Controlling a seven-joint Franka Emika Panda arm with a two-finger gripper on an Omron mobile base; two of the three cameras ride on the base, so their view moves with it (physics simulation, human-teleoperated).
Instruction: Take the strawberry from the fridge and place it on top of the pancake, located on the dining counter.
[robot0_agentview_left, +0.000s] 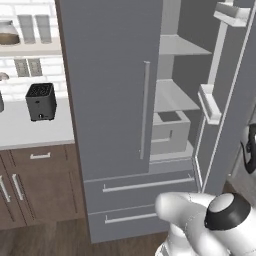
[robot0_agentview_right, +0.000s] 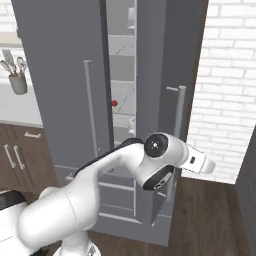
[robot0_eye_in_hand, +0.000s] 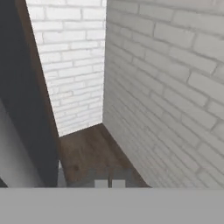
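The grey fridge (robot0_agentview_left: 110, 90) stands ahead with its left door closed and its right door (robot0_agentview_left: 230, 100) swung open, showing pale shelves. In the right base view the strawberry (robot0_agentview_right: 114, 103), a tiny red dot, sits on a middle shelf seen through the door gap. My gripper (robot0_agentview_right: 207, 164) is low and outside the fridge, right of the open door (robot0_agentview_right: 170, 75) and pointing away toward the brick wall. In the hand view its fingertips (robot0_eye_in_hand: 109, 183) sit close together with nothing between them, over wood floor. The pancake and the dining counter are out of view.
A pale bin (robot0_agentview_left: 170, 131) sits on the fridge's lower shelf, above two drawers (robot0_agentview_left: 145, 185). A black toaster (robot0_agentview_left: 40, 101) stands on the white wall counter (robot0_agentview_left: 30, 132) at left. A utensil holder (robot0_agentview_right: 18, 82) is there too. White brick walls (robot0_agentview_right: 225, 90) close the right side.
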